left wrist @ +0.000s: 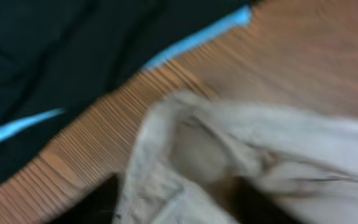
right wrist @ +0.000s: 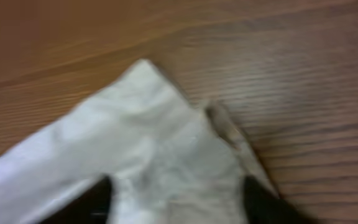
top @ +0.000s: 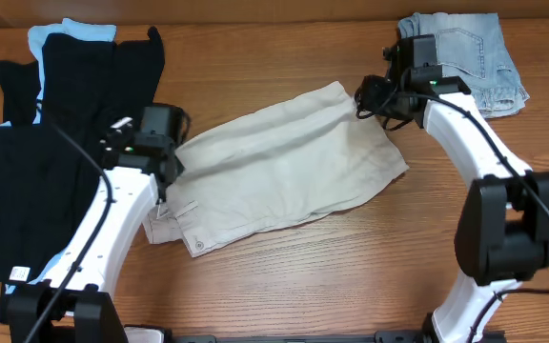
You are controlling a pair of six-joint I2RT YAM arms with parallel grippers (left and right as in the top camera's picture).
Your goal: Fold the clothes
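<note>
The beige khaki shorts (top: 284, 167) lie flat across the middle of the table, waist end at the lower left. My left gripper (top: 168, 170) is open at their left edge; in the left wrist view bunched beige cloth (left wrist: 191, 168) lies between its dark fingers (left wrist: 179, 211). My right gripper (top: 364, 99) is open over their upper right corner; the corner of the shorts (right wrist: 160, 137) lies between its fingers (right wrist: 176, 205). Black garments with light-blue trim (top: 55, 143) lie at the left and show in the left wrist view (left wrist: 73, 56). Pale blue denim shorts (top: 479, 57) lie at the top right.
The wooden table (top: 351, 276) extends in front of the shorts. The two arm bases stand at the front edge, left (top: 65, 314) and right (top: 503, 238).
</note>
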